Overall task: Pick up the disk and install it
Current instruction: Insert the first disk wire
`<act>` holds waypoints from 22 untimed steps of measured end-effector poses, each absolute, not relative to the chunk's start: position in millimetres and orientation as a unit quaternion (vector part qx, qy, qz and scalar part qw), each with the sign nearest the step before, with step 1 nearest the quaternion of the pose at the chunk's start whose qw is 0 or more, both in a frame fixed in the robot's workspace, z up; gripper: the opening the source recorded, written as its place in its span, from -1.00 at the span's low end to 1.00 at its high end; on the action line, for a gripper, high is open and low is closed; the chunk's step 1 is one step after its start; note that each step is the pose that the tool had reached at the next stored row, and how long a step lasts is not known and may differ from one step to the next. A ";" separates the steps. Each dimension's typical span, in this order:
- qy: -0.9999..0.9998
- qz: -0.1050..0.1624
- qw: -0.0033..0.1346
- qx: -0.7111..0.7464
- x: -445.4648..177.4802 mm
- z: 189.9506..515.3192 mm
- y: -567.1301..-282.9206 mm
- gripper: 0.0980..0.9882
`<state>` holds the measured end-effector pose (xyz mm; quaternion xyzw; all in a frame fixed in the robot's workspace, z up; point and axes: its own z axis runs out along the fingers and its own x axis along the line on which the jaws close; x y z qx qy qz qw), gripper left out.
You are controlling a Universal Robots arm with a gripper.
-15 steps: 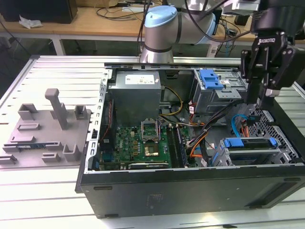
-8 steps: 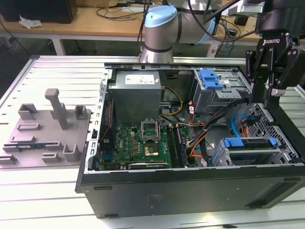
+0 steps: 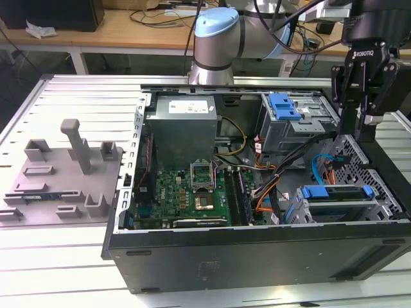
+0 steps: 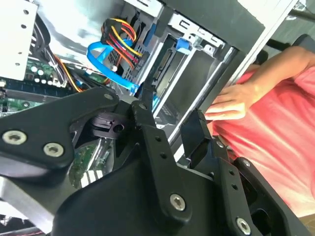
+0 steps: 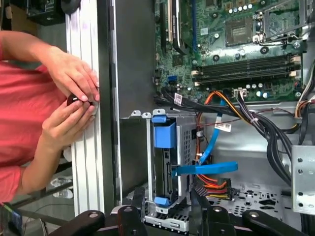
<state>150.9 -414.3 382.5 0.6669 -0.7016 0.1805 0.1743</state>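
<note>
Disk (image 3: 337, 192) sits in the lower drive cage (image 3: 308, 215) at the near corner of the open computer case (image 3: 257, 256), on the exterior view's right. Its blue carrier bracket faces up across the top of the cage. From the first wrist view I see the disk (image 5: 164, 147) edge-on inside that cage, with blue bracket tabs at both ends. A blue data cable (image 5: 211, 147) loops over to its edge, but I cannot tell whether the plug is seated.

My hand (image 3: 357, 128) hangs over the case above and just behind the cage, holding nothing. In the first wrist view the hand (image 5: 167, 192) shows its two black fingers (image 5: 139, 206) spread wide, and the disk's slot lies in the gap between them. The second wrist view also shows the hand (image 4: 172, 105) spread.

Inside the case I see the green motherboard (image 3: 192, 192), the grey power supply (image 3: 183, 128), and an upper drive bay with a blue latch (image 3: 286, 106).

A person in a red shirt (image 5: 19, 108) stands beside the case. Both of the person's hands (image 5: 74, 98) are together on the ribbed metal counter (image 3: 64, 90), just outside the case wall. A grey fixture (image 3: 64, 173) lies on the counter at the exterior view's left, well apart from the hand.
</note>
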 end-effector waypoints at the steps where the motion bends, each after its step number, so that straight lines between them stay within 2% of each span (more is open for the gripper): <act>1: -0.710 0.178 0.177 0.657 151.4 380.1 -414.4 -0.09; 5: -0.728 0.173 0.181 0.638 154.4 375.4 -414.1 -0.09; 10: -0.725 0.180 0.188 0.637 165.4 366.2 -401.1 -0.09; 20: -0.723 0.177 0.193 0.639 169.3 350.0 -400.2 -0.09; 21: -0.723 0.177 0.194 0.639 169.5 349.2 -400.2 -0.13; 22: -0.723 0.177 0.194 0.639 169.5 348.8 -400.2 -0.28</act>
